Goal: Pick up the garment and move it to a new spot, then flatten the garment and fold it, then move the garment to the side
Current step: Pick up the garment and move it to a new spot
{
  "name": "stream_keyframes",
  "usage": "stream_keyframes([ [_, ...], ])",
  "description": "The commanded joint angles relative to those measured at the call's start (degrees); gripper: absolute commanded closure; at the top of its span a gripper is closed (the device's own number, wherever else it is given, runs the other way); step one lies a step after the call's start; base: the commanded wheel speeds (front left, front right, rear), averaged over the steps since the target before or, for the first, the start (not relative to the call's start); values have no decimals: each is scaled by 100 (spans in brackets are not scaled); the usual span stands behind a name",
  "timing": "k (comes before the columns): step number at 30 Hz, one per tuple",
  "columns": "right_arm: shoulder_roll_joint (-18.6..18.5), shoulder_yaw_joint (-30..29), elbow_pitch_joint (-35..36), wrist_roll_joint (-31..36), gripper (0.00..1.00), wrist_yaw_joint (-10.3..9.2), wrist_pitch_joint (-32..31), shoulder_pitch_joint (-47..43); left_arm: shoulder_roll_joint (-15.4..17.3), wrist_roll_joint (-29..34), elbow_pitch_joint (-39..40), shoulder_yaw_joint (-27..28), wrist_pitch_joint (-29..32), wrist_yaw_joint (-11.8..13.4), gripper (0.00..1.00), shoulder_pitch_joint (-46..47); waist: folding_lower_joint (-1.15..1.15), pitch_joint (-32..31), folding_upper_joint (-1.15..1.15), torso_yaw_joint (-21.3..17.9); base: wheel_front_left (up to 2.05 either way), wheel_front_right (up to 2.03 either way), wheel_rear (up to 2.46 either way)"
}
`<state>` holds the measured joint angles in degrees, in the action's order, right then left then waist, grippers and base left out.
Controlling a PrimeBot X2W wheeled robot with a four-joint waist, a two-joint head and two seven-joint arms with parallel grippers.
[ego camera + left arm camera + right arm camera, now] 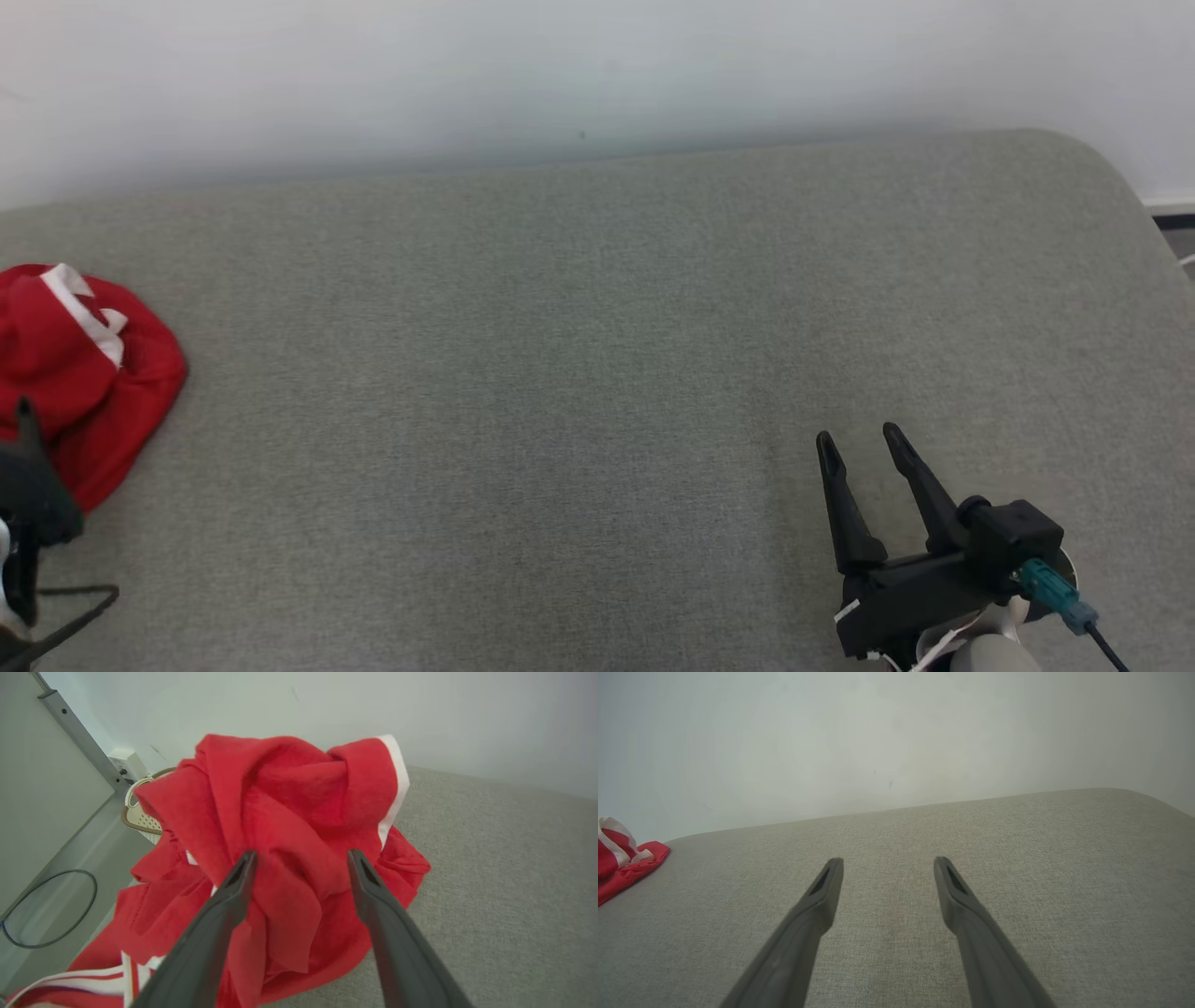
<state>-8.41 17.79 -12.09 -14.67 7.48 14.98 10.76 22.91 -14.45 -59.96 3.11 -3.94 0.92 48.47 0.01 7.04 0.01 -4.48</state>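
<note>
One bunched garment (89,387), long axis unclear

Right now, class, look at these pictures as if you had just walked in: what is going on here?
A two-armed robot faces a grey padded surface. A crumpled red garment with white trim lies in a heap at the surface's left edge. The left gripper is open, its fingers reaching either side of a raised bunch of the cloth, not closed on it. The right gripper is open too, over bare surface on the right, holding nothing. The garment is not yet picked up.
</note>
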Motion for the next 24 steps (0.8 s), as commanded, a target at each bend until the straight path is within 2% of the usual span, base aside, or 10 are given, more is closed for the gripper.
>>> stream_keyframes([
  [1,-29,9,23,-57,0,2,26,52,46,14,-186,-19,53,25,0,32,-1,187,-1,-187,0,0,0],
  [9,-79,23,68,-73,0,2,18,148,147,58,-668,-107,23,114,0,167,-1,284,-1,-281,0,0,0],
  [10,-78,27,73,-69,0,2,18,144,160,54,-739,-113,53,127,21,193,-1,297,-1,-288,0,0,0],
  [11,-80,33,72,-68,0,2,17,138,173,77,-808,-143,73,110,75,199,-1,307,-1,-294,0,0,0],
  [12,-86,40,73,-71,0,1,17,137,176,86,-851,-170,68,87,100,209,-1,316,-1,-299,0,0,0],
  [17,-125,41,76,-87,0,2,18,171,147,182,-993,-312,-60,126,100,270,-1,344,-1,-291,0,0,0],
  [24,-105,14,66,-82,0,2,18,121,199,286,-883,-514,-574,29,100,495,-1,263,-1,-158,0,0,0],
])
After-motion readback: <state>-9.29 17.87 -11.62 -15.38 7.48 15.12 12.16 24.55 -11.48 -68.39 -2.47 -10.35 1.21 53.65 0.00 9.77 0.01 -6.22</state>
